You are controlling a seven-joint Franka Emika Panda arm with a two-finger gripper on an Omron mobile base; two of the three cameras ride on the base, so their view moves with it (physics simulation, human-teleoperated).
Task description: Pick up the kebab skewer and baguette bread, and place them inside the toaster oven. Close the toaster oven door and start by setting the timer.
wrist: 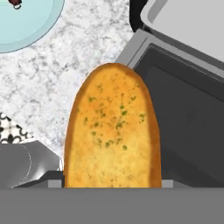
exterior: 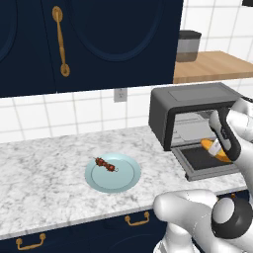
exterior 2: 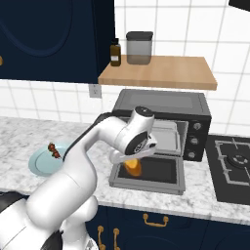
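Golden baguette bread (wrist: 111,131) is sitting clamped in the gripper (exterior 2: 132,165), hanging over the lowered toaster oven door (exterior 2: 161,171). Kebab skewer (exterior: 105,164) is lying on a blue plate (exterior: 123,180).

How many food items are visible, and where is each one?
2. The kebab skewer lies on the blue plate; the baguette bread is in the gripper above the open toaster oven door.

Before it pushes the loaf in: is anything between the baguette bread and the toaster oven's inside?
Nothing visible. The pincer holds the baguette bread above the lowered toaster oven door; the toaster oven stands open, its tray bare.
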